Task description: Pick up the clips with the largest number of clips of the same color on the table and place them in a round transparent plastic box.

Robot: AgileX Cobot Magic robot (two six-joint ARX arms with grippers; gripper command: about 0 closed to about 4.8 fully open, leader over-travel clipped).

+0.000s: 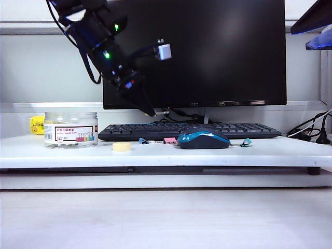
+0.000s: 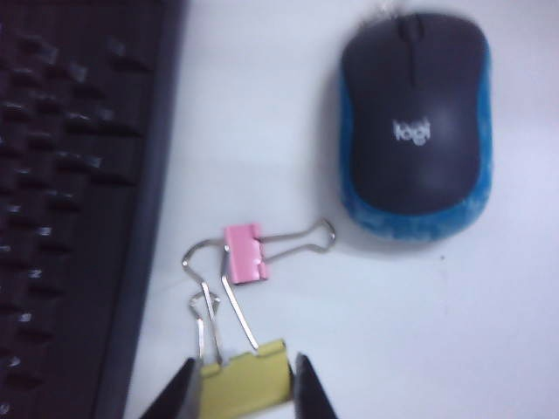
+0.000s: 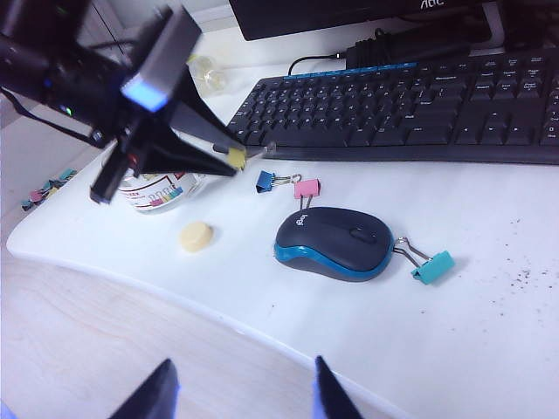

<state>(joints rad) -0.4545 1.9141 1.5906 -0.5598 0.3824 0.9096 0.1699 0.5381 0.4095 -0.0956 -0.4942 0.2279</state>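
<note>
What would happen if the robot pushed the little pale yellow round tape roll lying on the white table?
The pale yellow round tape roll lies flat on the white table, so it would probably slide rather than roll. It looks small and thin, so likely light. Tipped onto its edge, it might roll away.

The left arm (image 1: pixel 98 39) is black and blocky, with two small green lights, a looping black cable and a pale grey cube-shaped box on one side. Its left pincer (image 2: pixel 244 388) and the right pincer (image 3: pixel 240 393) both end in dark, tapering, pointed fingers.
</note>
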